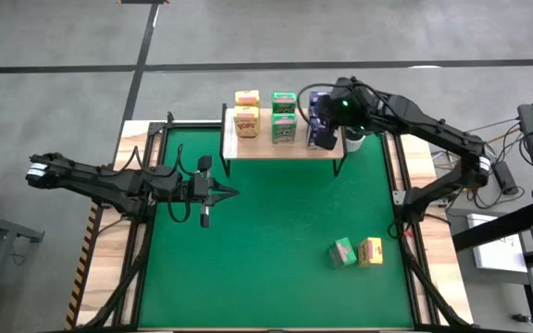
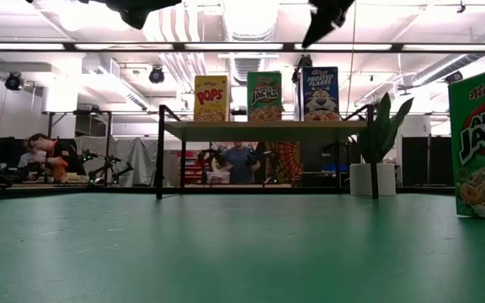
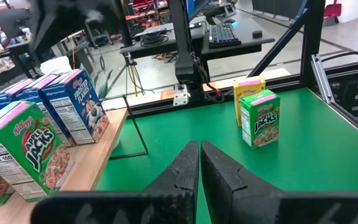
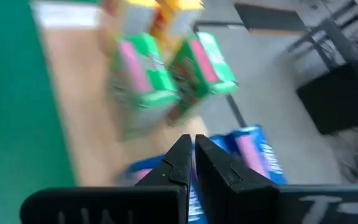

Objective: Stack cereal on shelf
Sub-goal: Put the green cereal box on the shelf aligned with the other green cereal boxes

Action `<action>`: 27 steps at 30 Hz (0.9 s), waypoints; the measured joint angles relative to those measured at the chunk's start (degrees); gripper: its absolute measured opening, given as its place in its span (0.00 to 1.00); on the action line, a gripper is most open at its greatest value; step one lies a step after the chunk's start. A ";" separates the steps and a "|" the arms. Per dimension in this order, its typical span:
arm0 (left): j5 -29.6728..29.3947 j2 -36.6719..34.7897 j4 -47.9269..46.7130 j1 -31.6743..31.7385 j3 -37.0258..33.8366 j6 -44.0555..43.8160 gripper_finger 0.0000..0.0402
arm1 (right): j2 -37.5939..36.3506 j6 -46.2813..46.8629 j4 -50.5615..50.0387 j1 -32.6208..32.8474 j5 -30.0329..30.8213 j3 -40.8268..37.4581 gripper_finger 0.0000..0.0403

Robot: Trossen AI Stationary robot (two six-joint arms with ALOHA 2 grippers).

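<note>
Shelf (image 1: pixel 280 146) stands at the far edge of the green mat (image 1: pixel 266 259). On its pale wood top: two yellow Pops boxes (image 1: pixel 246 113) at the left end, two green Apple Jacks boxes (image 1: pixel 284 117) in the middle, blue Frosted Flakes boxes (image 1: pixel 319 125) at the right end, partly hidden by the arm. Right gripper (image 1: pixel 325 109) hovers over the blue boxes, fingers together, nothing held. One green box (image 1: pixel 343 252) and one yellow box (image 1: pixel 370 251) stand side by side on the mat near the front right. Potted plant (image 2: pixel 375 156) just beside the shelf's right end. Left gripper (image 1: pixel 231 192) waits over the mat's left middle, fingers pressed together, empty.
</note>
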 joint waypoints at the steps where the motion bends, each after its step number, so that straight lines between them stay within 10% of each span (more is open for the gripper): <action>1: 0.00 0.00 -0.02 0.02 0.00 -0.12 0.00 | -0.83 0.96 -0.11 1.40 -0.43 -0.23 0.03; 14: 0.00 0.00 -0.04 0.00 0.00 -0.79 0.00 | -3.48 30.19 -7.44 25.66 -8.65 -4.42 0.03; 27: 0.00 0.00 -0.35 0.00 0.00 -1.43 0.00 | 1.49 82.80 -20.72 48.79 -12.19 -11.88 0.03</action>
